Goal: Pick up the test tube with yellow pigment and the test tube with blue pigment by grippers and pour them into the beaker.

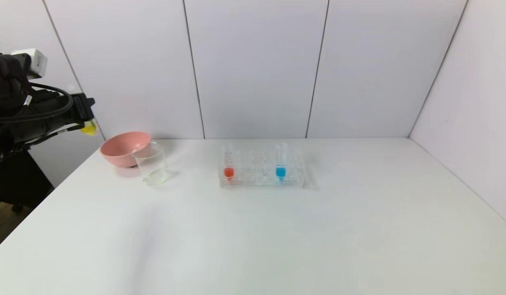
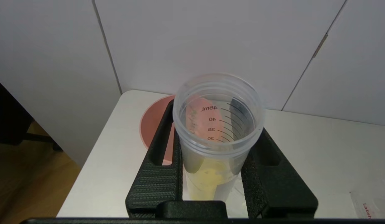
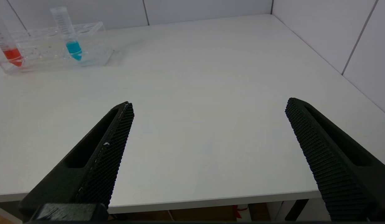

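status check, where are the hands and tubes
Left hand shut on yellow tube, raised off the table's left edge near bowl. Right hand open, idle. Blue tube in rack. Beaker unobstructed.

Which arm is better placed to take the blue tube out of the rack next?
The right, probably. Its gripper is open and empty above the table's near edge, with the blue tube in the rack off to its left. The left gripper is shut on the yellow tube, raised beside the bowl.
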You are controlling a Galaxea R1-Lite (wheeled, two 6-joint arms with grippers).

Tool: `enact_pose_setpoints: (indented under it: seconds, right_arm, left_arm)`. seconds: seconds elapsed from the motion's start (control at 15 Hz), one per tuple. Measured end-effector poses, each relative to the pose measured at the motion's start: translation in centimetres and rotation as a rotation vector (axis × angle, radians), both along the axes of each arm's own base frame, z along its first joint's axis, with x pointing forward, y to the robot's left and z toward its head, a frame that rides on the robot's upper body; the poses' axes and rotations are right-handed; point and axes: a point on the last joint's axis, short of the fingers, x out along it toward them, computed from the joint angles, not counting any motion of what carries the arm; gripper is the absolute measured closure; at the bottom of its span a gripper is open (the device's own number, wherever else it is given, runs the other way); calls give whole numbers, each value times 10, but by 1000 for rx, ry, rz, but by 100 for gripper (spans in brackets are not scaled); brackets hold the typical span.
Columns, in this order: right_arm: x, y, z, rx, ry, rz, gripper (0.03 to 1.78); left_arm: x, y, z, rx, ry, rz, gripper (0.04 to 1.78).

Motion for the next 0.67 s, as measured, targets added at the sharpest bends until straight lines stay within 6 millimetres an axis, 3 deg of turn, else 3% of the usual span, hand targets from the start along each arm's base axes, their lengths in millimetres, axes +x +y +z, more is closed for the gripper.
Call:
enact_pose_setpoints:
  seconds: [0.67]
  right_arm:
    - [0, 0, 0, 0, 0, 0, 4]
  left_arm:
    - [6, 29, -5, 114, 28, -130, 128]
